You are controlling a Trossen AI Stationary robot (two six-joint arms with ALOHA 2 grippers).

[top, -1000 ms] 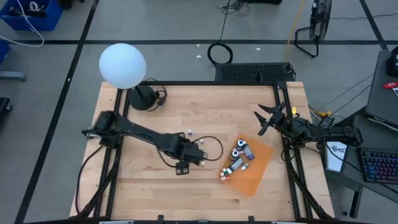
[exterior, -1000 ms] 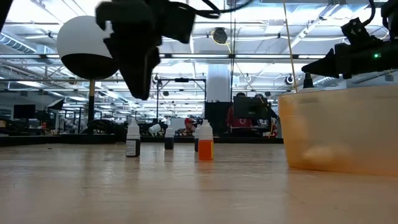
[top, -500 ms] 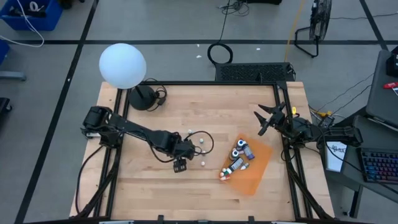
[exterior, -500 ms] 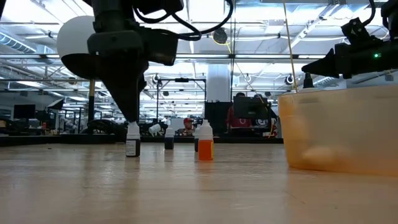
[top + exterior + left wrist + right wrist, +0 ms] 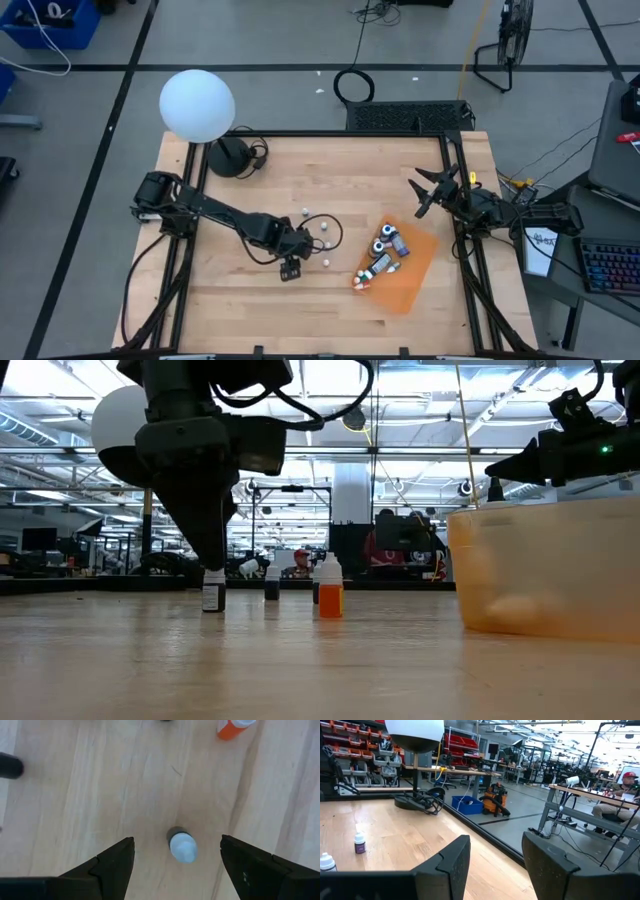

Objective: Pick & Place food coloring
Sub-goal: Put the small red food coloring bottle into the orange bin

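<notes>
A dark-bodied food coloring bottle with a white cap (image 5: 182,846) stands upright on the wooden table (image 5: 400,180). My left gripper (image 5: 177,857) hangs open just above it, fingers pointing steeply down, one on either side of the cap with a gap on each side. In the low view the fingertips (image 5: 215,558) are right over this bottle (image 5: 213,592). An orange-bodied bottle (image 5: 330,596) and a small dark one (image 5: 272,586) stand nearby. My right gripper (image 5: 430,190) waits open at the table's right edge.
An orange translucent tray (image 5: 412,282) right of centre holds several bottles (image 5: 385,250). Loose bottles (image 5: 326,243) stand just right of my left gripper (image 5: 296,248). A white globe lamp (image 5: 197,104) and its dark base (image 5: 230,155) stand at the far left corner.
My left gripper has come down over the white-capped dark bottle, shifting a little toward the table's left edge and tipping to point more steeply down. It has stayed open. The bottles have not moved.
</notes>
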